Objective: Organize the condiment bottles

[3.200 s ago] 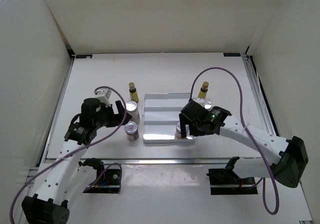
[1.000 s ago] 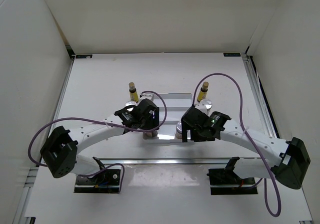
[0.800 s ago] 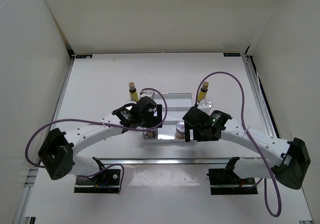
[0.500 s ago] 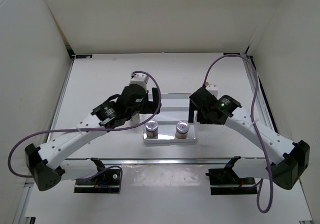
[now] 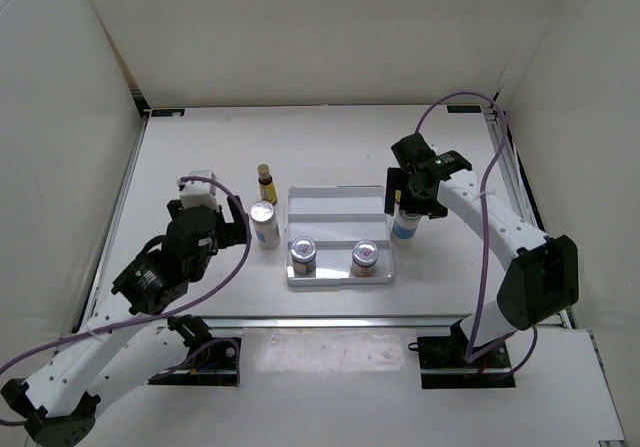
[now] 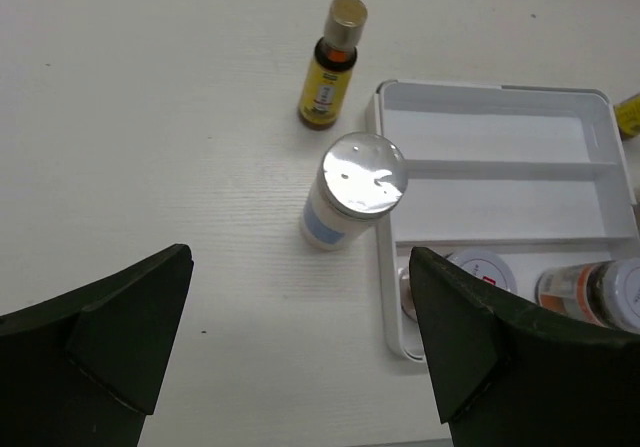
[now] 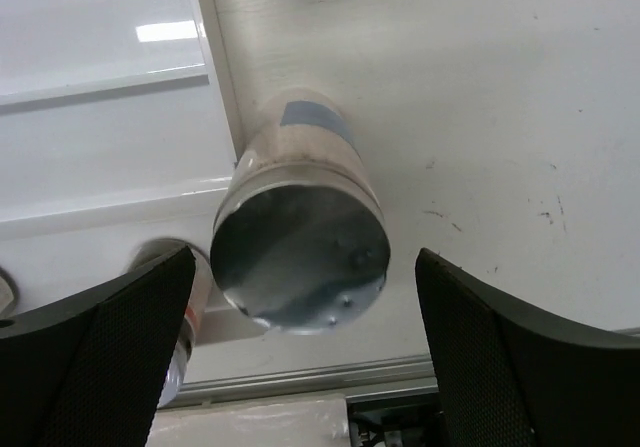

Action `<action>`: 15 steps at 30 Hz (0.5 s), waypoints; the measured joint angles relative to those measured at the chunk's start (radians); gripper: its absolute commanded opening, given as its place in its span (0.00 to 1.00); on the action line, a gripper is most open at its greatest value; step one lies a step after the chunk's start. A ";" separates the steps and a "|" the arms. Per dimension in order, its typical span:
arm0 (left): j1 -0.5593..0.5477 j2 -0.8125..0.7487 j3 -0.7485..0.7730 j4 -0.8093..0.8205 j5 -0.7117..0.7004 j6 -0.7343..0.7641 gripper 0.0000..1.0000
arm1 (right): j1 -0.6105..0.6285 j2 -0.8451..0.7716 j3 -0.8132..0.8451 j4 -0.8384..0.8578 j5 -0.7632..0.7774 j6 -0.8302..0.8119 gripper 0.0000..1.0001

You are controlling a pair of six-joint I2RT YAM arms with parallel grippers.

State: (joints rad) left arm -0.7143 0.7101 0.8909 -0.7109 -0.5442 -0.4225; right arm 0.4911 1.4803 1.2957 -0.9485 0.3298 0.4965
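Observation:
Two silver-lidded jars with pink-red labels [image 5: 303, 255] [image 5: 365, 257] stand in the front row of the white tray [image 5: 338, 205]. A blue-labelled jar [image 5: 264, 223] and a slim yellow bottle [image 5: 265, 179] stand left of the tray; both show in the left wrist view, the jar [image 6: 355, 192] and the bottle [image 6: 332, 67]. My left gripper [image 5: 228, 229] is open and empty, left of them. My right gripper [image 5: 405, 205] is open just above another blue-labelled jar [image 5: 404, 229] at the tray's right side; its lid [image 7: 300, 252] sits between the spread fingers, untouched. A yellow sliver [image 6: 630, 114] shows past the tray.
The tray's two back rows [image 6: 500, 157] hold nothing. White walls close in the table on the left, right and back. A metal rail [image 5: 330, 319] runs along the near edge. Purple cables loop over both arms.
Both arms have left the tray, where the two jars now stand free in the front row. My left arm pulled back to the left. My right arm swung to the jar right of the tray.

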 measured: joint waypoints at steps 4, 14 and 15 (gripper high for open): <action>0.011 -0.060 -0.027 -0.006 -0.042 0.014 1.00 | -0.011 0.058 0.005 0.014 -0.023 -0.013 0.83; 0.013 0.031 -0.073 -0.013 -0.062 0.037 1.00 | -0.003 0.072 0.008 0.001 -0.014 -0.008 0.30; 0.013 0.041 -0.077 -0.017 -0.062 0.035 1.00 | 0.003 0.066 0.011 -0.006 -0.001 -0.007 0.26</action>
State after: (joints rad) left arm -0.7013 0.7509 0.8143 -0.7280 -0.6060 -0.3878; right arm 0.4942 1.5459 1.3067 -0.9543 0.3290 0.4892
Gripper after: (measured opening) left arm 0.998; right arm 0.645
